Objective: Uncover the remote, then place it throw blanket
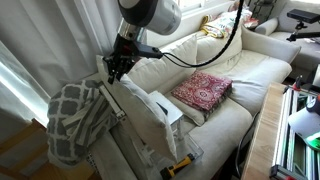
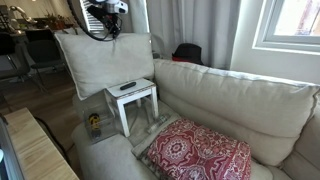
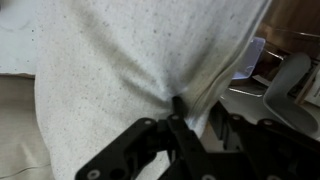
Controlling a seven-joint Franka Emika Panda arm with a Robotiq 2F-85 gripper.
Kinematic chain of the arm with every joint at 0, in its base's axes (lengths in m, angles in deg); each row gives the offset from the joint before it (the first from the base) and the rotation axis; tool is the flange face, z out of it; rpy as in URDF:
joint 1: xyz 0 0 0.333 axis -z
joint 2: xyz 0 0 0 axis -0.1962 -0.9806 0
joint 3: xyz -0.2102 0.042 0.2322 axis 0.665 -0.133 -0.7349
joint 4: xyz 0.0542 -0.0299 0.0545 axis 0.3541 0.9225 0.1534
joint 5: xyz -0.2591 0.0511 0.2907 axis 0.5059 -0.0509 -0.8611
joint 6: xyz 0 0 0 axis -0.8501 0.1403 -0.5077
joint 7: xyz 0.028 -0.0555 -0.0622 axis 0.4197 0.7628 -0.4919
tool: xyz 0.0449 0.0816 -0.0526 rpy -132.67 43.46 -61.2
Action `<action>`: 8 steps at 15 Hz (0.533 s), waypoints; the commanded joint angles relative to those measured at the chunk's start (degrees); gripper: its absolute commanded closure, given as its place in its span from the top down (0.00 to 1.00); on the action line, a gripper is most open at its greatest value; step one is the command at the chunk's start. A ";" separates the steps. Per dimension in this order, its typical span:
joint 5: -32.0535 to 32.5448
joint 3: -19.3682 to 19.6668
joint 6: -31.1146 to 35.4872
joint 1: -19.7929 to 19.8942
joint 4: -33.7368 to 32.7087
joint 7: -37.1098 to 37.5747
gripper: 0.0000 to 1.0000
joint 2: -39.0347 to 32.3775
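Beige pillow [image 2: 105, 62] fabric is loose in the opening hand [image 3: 178, 108], hanging upright. The remote [image 2: 127, 86] lies uncovered on the white table [image 2: 140, 98], below and just in front of the hand, long axis parallel to the pillow's face; the throw blanket [image 1: 75, 120] drapes nearby.

Sofa [image 1: 250, 78] in both exterior views, wrist view close against cushion [image 3: 140, 60]

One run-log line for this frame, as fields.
phase: uncovering | gripper: opening on cushion, held up | remote: exposed on white stool | throw blanket: no remote yet
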 commanded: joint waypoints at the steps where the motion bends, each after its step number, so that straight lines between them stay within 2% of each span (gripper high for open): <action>1: 2.16 0.03 -4.27 0.25 -1.02 0.65 0.65 0.21; 2: 4.40 1.46 -5.26 -0.73 -0.73 1.71 0.72 0.68; 6: 8.88 3.05 -8.42 -1.26 -0.78 2.74 0.99 2.50; 8: 10.38 3.44 -9.08 -1.36 -0.97 2.66 1.00 2.82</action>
